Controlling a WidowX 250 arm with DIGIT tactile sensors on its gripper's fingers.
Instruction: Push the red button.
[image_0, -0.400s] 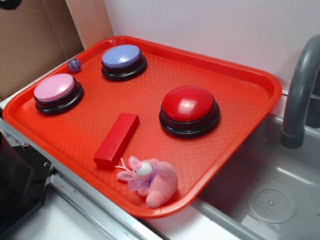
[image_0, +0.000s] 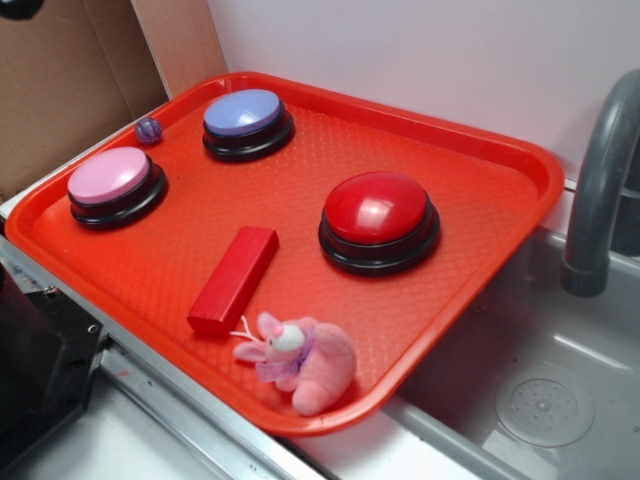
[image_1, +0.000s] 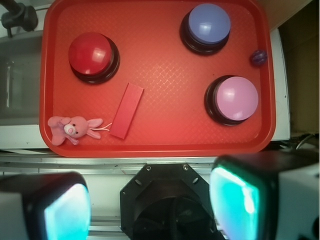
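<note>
The red button (image_0: 378, 208) is a large glossy red dome on a black ring, standing on the right half of the red tray (image_0: 500, 190). From the wrist camera the red button (image_1: 91, 54) lies at the upper left, far from me. My gripper (image_1: 150, 200) hangs high above the robot's black base, short of the tray's near edge, open with a wide gap and nothing between its fingers (image_1: 235, 200). The exterior view does not show the gripper.
On the tray also sit a pink button (image_0: 110, 178), a lavender-blue button (image_0: 243, 113), a flat red block (image_0: 234, 277), a pink plush toy (image_0: 305, 360) and a small purple ball (image_0: 149, 129). A grey sink (image_0: 540, 380) with a faucet (image_0: 600, 190) lies right of the tray.
</note>
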